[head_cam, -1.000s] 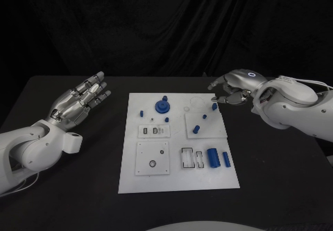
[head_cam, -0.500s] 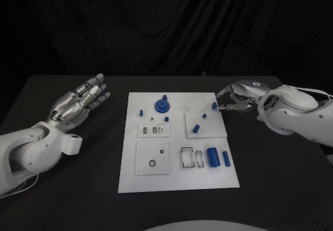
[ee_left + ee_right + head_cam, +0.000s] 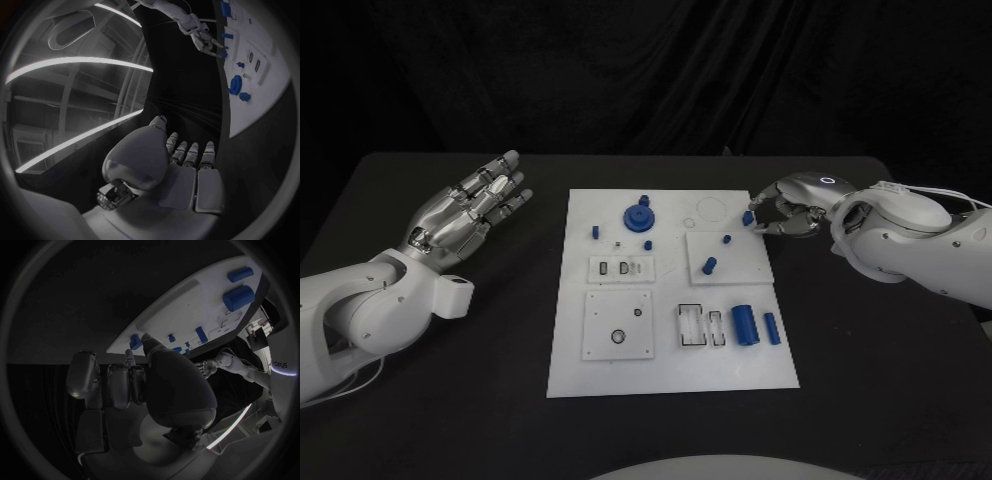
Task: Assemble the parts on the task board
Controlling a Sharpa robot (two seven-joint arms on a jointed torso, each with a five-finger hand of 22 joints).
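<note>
Where the white task board [image 3: 672, 375] lies mid-table, a small blue part [image 3: 747, 217] stands at its far right edge, close to the right hand [image 3: 783, 212]; the right wrist view shows fingertips [image 3: 145, 340] near that part [image 3: 135, 341]. Left hand [image 3: 466, 210] hovers well apart, fingers spread, holding nothing.

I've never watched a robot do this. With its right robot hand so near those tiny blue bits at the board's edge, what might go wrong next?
Two risks. The right robot hand hovers by a small blue part at the task board's far right edge; a clumsy pinch might knock it onto the black table. Other small blue pegs stand close by, so its fingers might topple one. The left robot hand is raised away from the board and cannot steady it.
</note>
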